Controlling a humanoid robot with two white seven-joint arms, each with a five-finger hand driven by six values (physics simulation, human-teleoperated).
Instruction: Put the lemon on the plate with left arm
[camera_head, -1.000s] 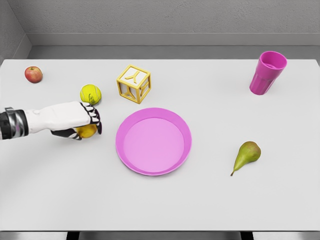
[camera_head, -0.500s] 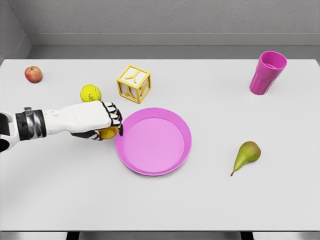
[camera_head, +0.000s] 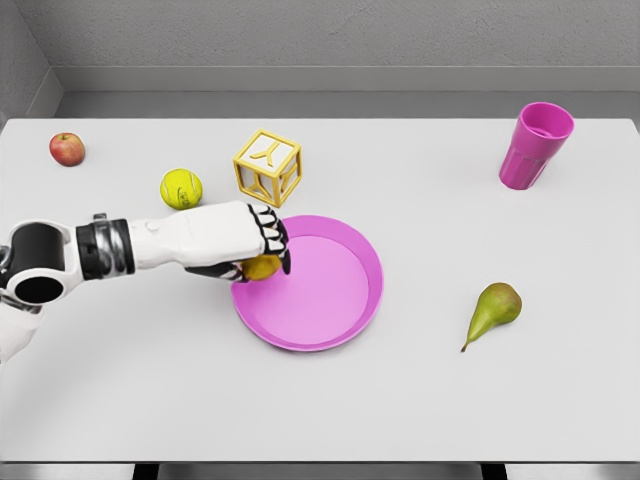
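My left hand (camera_head: 262, 248) reaches in from the left and is shut on the yellow lemon (camera_head: 261, 267), which peeks out below the curled fingers. Hand and lemon hang over the left rim of the pink plate (camera_head: 330, 300) in the middle of the white table. Most of the lemon is hidden by the hand. The right arm does not show.
A yellow tennis ball (camera_head: 181, 188) and a yellow letter block (camera_head: 267, 167) lie just behind the hand. A red apple (camera_head: 67, 149) sits at the far left, a magenta cup (camera_head: 536, 145) at the far right, a green pear (camera_head: 493, 311) right of the plate.
The left hand has carried the lemon rightward from beside the tennis ball to over the plate's left rim. More of the forearm now shows.
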